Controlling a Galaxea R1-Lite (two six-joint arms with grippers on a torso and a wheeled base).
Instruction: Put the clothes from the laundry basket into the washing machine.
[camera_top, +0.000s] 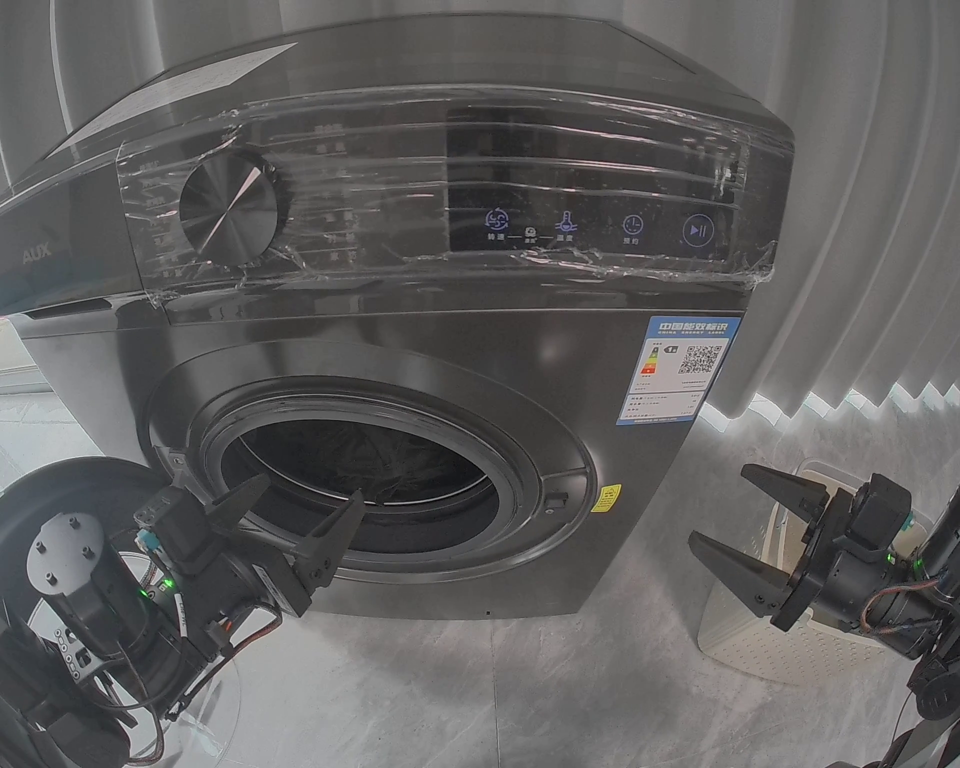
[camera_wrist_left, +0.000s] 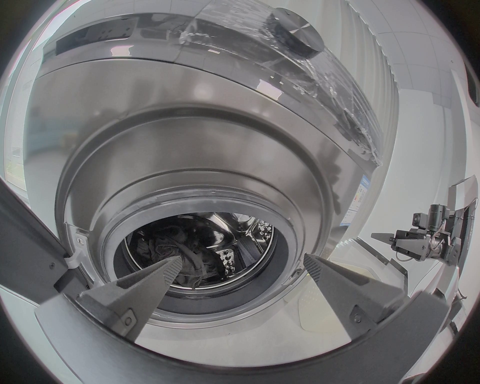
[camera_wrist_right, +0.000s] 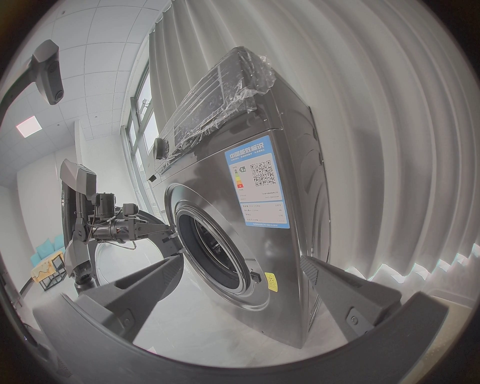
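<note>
- Both pincers stand spread and empty: your left gripper (camera_top: 312, 490) hangs just before the drum mouth (camera_top: 370, 470) of the washing machine (camera_top: 450, 330), your right gripper (camera_top: 718, 505) above the laundry basket (camera_top: 790, 640)
- Dark clothes (camera_wrist_left: 175, 250) lie in the drum; whether the basket holds more, you cannot tell
- Reach down blind and you may catch the basket's rim and tip it
- Swing the left arm wide and it may strike the open door (camera_top: 90, 475) close beside it
</note>
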